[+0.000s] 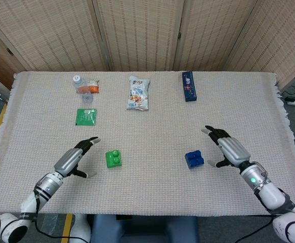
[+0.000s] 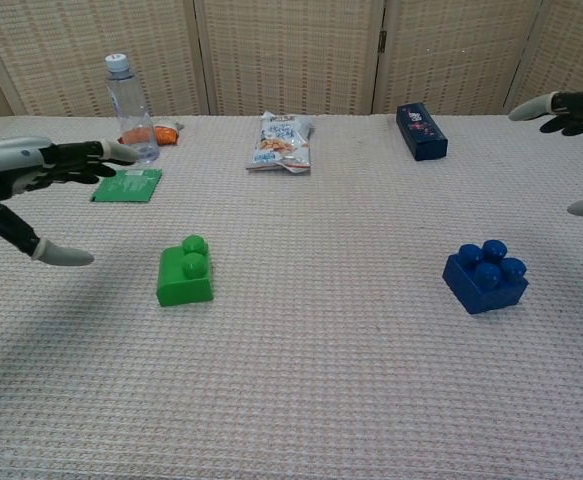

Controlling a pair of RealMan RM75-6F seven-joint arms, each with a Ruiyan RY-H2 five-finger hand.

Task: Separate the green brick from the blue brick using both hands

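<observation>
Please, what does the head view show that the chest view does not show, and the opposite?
Only the head view shows each whole robot hand, left and right, open, and the floor beside the table. Only the chest view shows the water bottle from the side, standing upright. Both show the green brick and blue brick lying apart, untouched, plus the snack bag.

The green brick [image 1: 113,159] is bright green and the blue brick [image 1: 194,159] deep blue, both on my beige woven counter [image 1: 152,187]. My left robot hand [image 1: 71,162] and right robot hand [image 1: 232,151] are silver-grey with black fingers. A flat green packet [image 1: 86,117] lies further back, a dark navy box [image 1: 188,86] too.
</observation>
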